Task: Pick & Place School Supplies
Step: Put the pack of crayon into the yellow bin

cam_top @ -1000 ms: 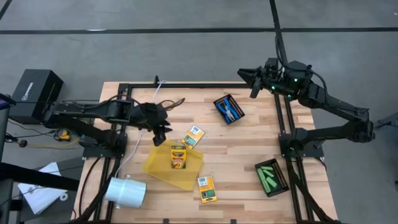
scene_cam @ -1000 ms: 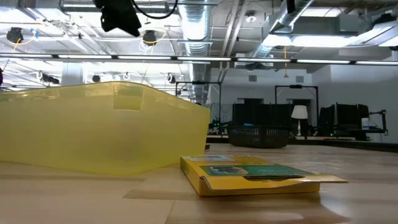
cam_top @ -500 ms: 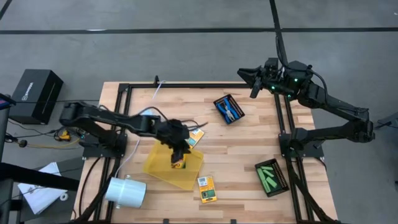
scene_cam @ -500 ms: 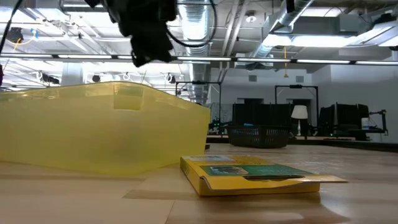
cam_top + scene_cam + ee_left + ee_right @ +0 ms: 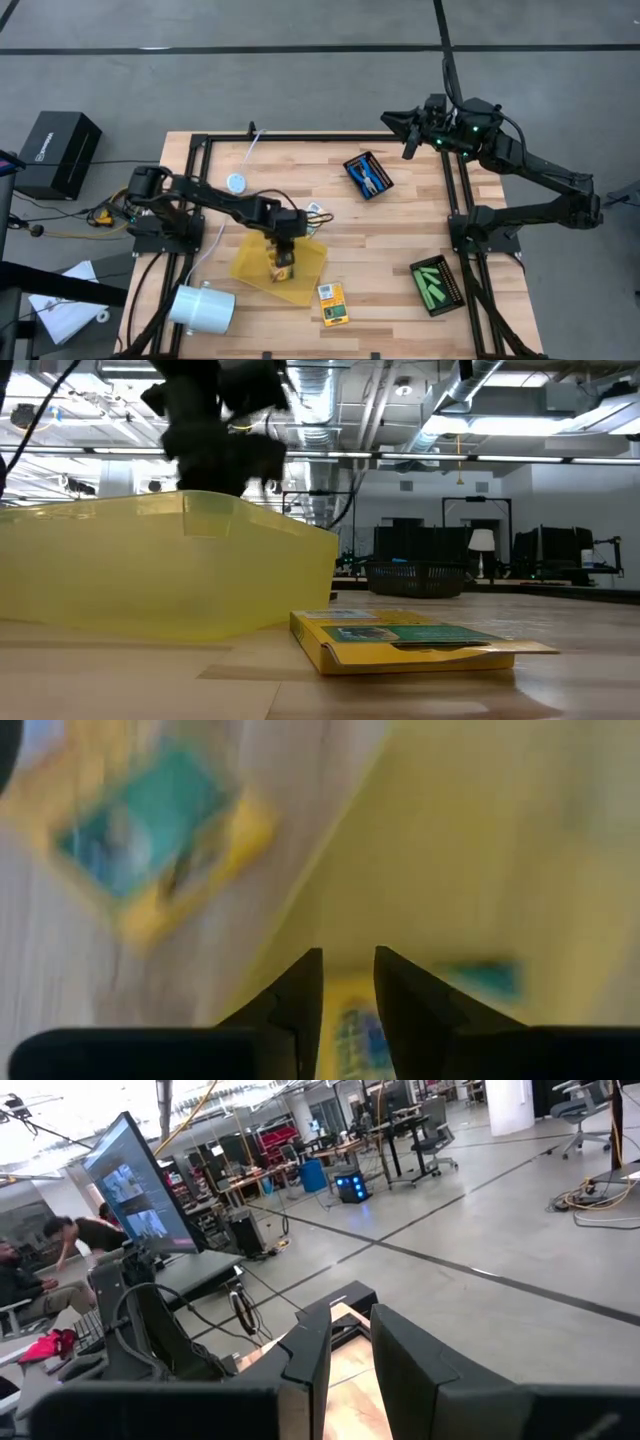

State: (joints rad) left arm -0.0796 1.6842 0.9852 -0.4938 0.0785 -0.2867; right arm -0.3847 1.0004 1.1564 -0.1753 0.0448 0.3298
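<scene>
High view: wooden table (image 5: 390, 225) on grey floor — left gripper (image 5: 283, 262), fingers nearly together, over the yellow tray (image 5: 305, 278); right gripper (image 5: 397, 122) narrowly parted, empty, past the far edge.

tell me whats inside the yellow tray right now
One crayon box lies inside the yellow tray, with the left gripper directly over it, fingers nearly closed. The arm covers part of the box and tray floor, so anything beneath it cannot be seen.
</scene>
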